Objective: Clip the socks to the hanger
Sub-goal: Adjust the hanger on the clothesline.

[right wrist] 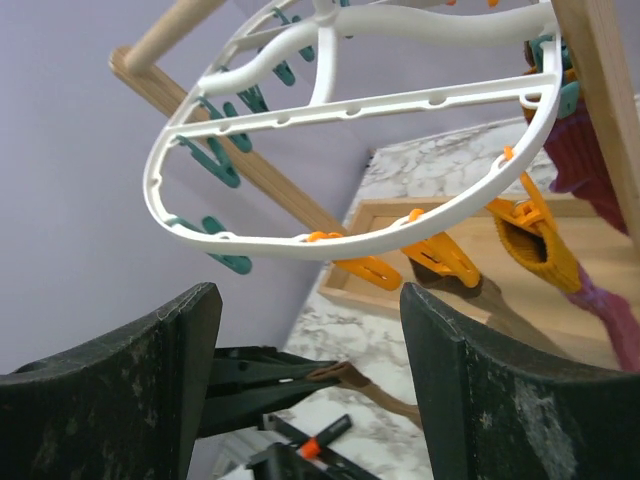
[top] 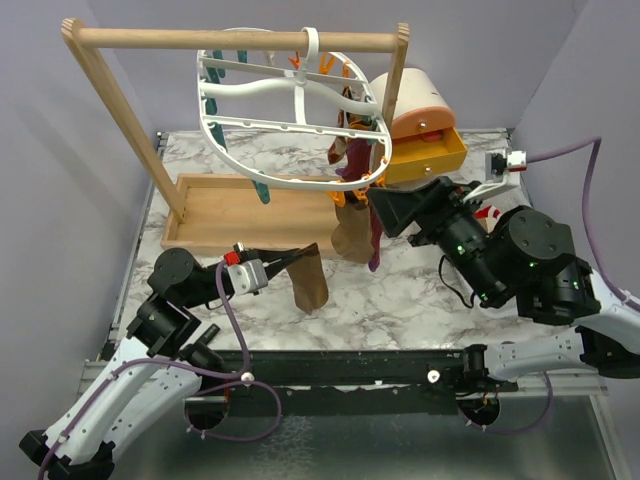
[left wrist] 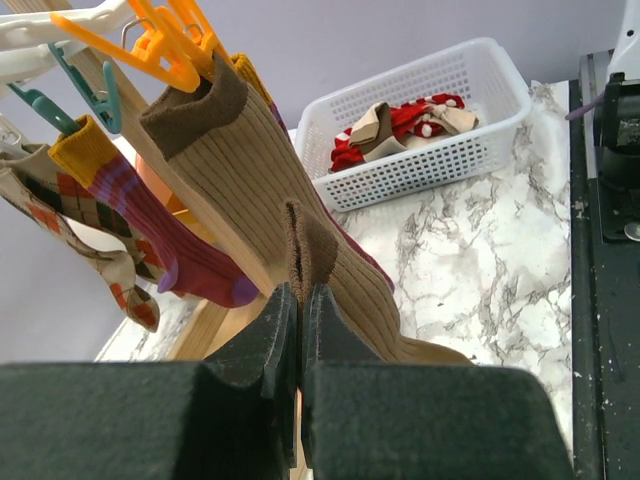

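Note:
The white oval hanger (top: 290, 100) hangs from the wooden bar, also in the right wrist view as the hanger (right wrist: 350, 232). Socks hang clipped at its right side: two maroon socks (left wrist: 135, 225), argyle socks (left wrist: 65, 225) and a tan-brown sock (left wrist: 230, 150) in an orange clip (left wrist: 165, 50). My left gripper (left wrist: 300, 292) is shut on the dark cuff of another tan-brown sock (left wrist: 310, 245), which droops above the table as the held sock (top: 310, 282). My right gripper (right wrist: 310, 345) stands open below the ring's orange clips (right wrist: 445, 262), with nothing between its fingers (right wrist: 470, 390).
The wooden rack's tray (top: 230, 215) sits behind the held sock, its posts either side of the hanger. A white slatted basket (left wrist: 420, 130) holds red-and-white and tan socks. An orange drawer box (top: 430, 158) with a pink roll (top: 420, 100) stands at the back right.

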`<action>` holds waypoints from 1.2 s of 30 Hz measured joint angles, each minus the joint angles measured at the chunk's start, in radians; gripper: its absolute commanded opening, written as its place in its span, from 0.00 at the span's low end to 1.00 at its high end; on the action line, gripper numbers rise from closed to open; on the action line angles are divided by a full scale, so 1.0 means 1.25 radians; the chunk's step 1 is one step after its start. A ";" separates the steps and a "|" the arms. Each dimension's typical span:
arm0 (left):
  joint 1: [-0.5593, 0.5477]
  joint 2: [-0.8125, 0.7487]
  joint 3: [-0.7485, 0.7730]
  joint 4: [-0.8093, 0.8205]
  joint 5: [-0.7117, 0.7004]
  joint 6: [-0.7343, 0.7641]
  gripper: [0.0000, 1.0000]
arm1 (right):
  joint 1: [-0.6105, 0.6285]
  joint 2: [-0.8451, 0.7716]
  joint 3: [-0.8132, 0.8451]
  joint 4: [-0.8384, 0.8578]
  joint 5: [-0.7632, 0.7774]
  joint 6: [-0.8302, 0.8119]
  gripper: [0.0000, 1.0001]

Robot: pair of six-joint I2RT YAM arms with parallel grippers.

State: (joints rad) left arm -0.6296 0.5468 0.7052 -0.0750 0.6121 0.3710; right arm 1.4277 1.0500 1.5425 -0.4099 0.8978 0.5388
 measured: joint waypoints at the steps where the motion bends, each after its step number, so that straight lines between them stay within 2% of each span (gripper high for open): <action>1: 0.000 0.000 0.000 0.001 0.000 -0.002 0.00 | 0.000 0.001 0.014 -0.011 0.002 0.028 0.78; 7: 0.000 -0.001 -0.002 0.021 0.000 -0.022 0.00 | -0.035 0.014 0.039 -0.039 -0.015 0.157 0.79; 12: 0.000 -0.002 -0.019 0.046 0.001 -0.044 0.00 | -0.195 0.076 0.060 -0.069 -0.139 0.248 0.79; 18: 0.000 -0.016 -0.028 0.057 0.001 -0.055 0.00 | -0.284 0.084 0.023 -0.074 -0.237 0.333 0.79; 22: 0.000 -0.023 -0.028 0.065 0.001 -0.057 0.00 | -0.385 0.065 -0.029 -0.068 -0.324 0.390 0.78; 27: 0.000 -0.023 -0.034 0.067 0.001 -0.058 0.00 | -0.489 0.048 -0.115 -0.032 -0.411 0.442 0.67; 36: 0.000 -0.022 -0.042 0.068 0.001 -0.058 0.00 | -0.550 0.049 -0.135 0.037 -0.504 0.470 0.45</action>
State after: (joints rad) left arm -0.6296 0.5190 0.6533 0.0097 0.6128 0.2989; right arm 0.7403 1.1110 1.3735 -0.3637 0.2680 1.1259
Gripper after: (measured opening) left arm 0.039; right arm 0.524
